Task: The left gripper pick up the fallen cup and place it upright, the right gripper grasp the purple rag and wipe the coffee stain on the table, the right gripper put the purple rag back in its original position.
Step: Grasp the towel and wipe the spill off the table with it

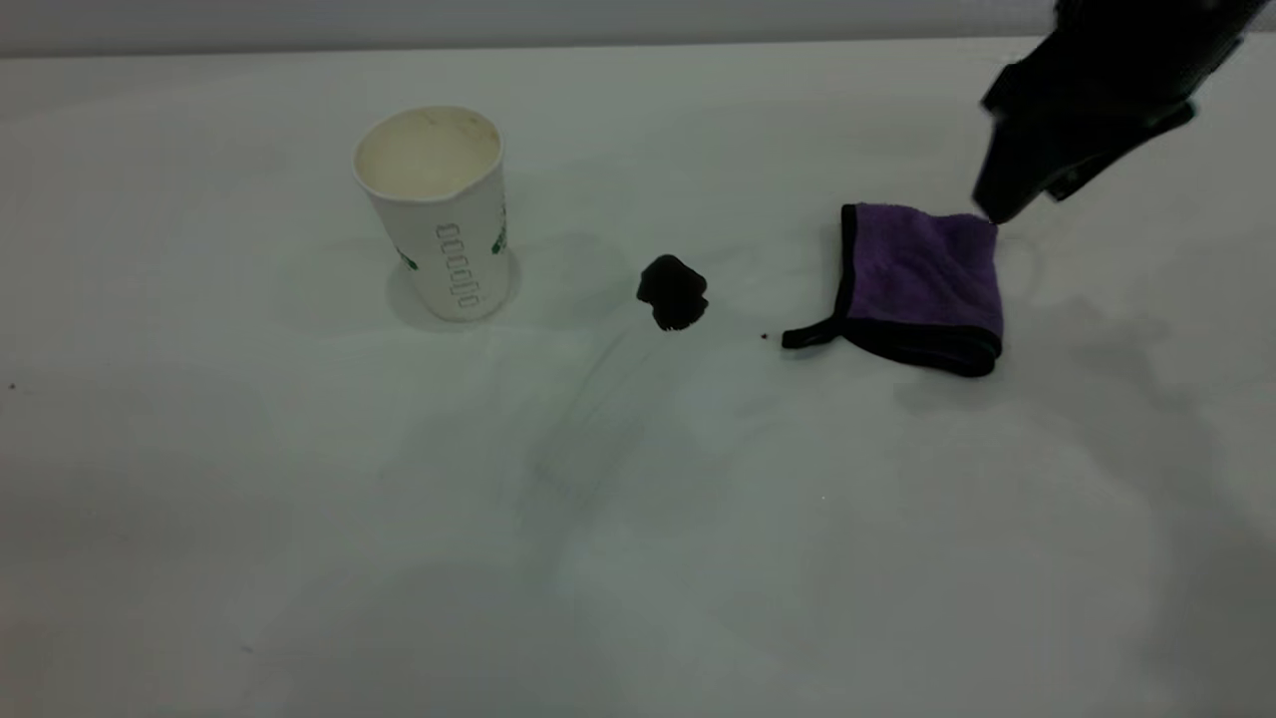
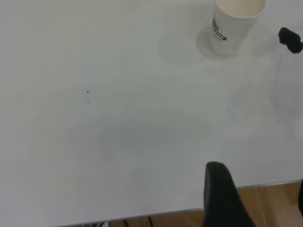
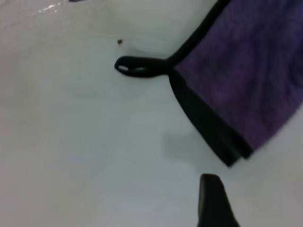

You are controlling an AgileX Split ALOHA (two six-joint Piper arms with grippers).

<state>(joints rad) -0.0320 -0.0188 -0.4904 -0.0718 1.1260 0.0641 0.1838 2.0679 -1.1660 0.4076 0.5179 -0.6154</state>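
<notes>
The counter is seen in the exterior view from in front and somewhat above, at middling range, with the cup, stain and rag all taken in. From the left wrist, the counter is viewed from farther back, over its near edge; cup and stain are shared with the exterior view. From the right wrist, the rag and its loop are viewed closely from above; these are also shared with the exterior view.
</notes>
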